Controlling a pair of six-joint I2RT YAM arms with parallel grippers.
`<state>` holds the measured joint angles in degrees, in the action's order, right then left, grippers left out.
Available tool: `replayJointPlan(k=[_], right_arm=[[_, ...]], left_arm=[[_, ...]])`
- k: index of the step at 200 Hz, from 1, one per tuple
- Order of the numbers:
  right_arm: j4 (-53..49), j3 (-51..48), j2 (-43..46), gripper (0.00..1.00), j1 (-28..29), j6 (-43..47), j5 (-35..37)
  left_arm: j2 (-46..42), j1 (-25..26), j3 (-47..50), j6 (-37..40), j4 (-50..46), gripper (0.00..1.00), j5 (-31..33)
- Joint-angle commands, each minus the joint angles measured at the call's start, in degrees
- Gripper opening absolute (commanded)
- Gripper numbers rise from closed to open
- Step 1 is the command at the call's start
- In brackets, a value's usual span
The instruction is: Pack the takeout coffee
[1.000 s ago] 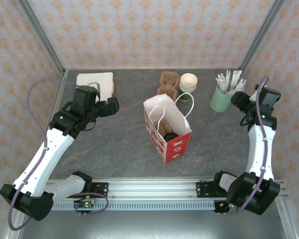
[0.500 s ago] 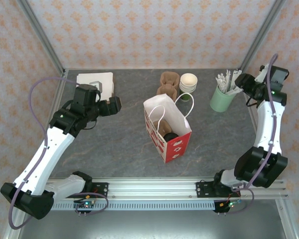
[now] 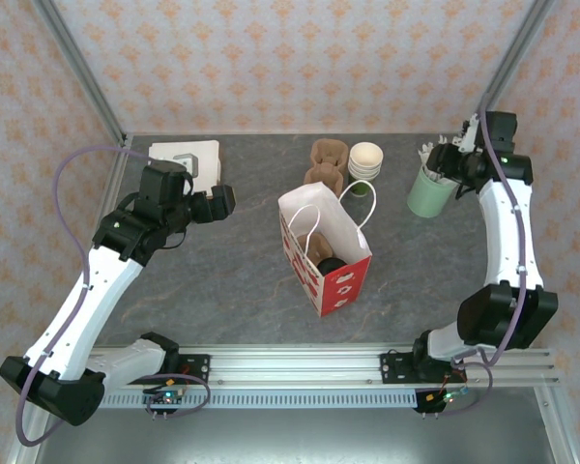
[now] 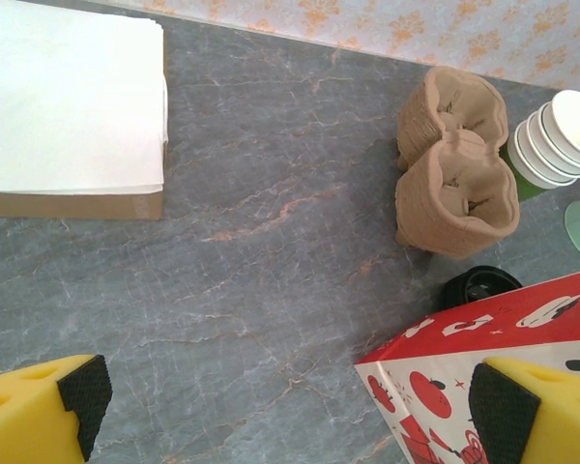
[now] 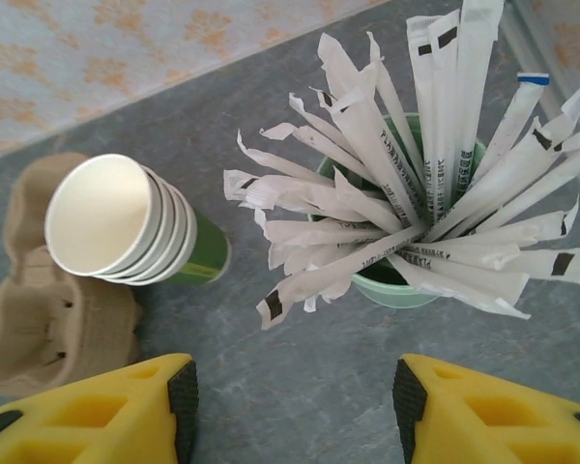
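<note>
A stack of black cup lids stands just behind the paper bag [image 3: 324,246]. It peeks over the bag's red printed side [image 4: 522,367] in the left wrist view. Inside the open bag I see brown cardboard and another round black lid [image 3: 331,264]. My left gripper [image 3: 222,201] hovers open left of the bag, with bare table between its fingers [image 4: 292,401]. My right gripper [image 3: 443,159] is open at the back right, above the straw holder [image 5: 295,411].
A pale green holder of white wrapped sticks [image 3: 427,198] [image 5: 396,285] stands at the back right. Left of it is a stack of lidless green cups [image 3: 364,159] [image 5: 116,217], then brown pulp carriers [image 3: 326,164] [image 4: 454,184]. White napkins [image 3: 186,159] [image 4: 68,97] lie back left.
My right arm has swung up and back from the right edge, bringing its gripper leftward over the straw holder. The left arm has hardly moved.
</note>
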<state>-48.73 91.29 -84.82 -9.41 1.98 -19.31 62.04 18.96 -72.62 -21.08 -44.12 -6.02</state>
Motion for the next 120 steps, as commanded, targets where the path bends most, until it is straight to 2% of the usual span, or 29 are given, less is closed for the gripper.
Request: replayJointPlan(k=[1, 47, 120], right_arm=[[-2.53, 2.92, -2.18, 0.55, 0.93, 2.5, 6.06], [-2.23, 5.32, -5.29, 0.5, 1.82, 3.35, 6.75], [-2.6, 6.71, -7.99, 0.34, 2.03, 2.86, 6.57]], left_arm=[[-0.52, -0.72, -1.99, 1.04, -0.09, 0.98, 0.13], [-0.25, -0.68, -2.19, 1.25, -0.35, 0.98, 0.47], [0.61, -0.69, -3.01, 1.57, -0.71, 0.98, 0.57]])
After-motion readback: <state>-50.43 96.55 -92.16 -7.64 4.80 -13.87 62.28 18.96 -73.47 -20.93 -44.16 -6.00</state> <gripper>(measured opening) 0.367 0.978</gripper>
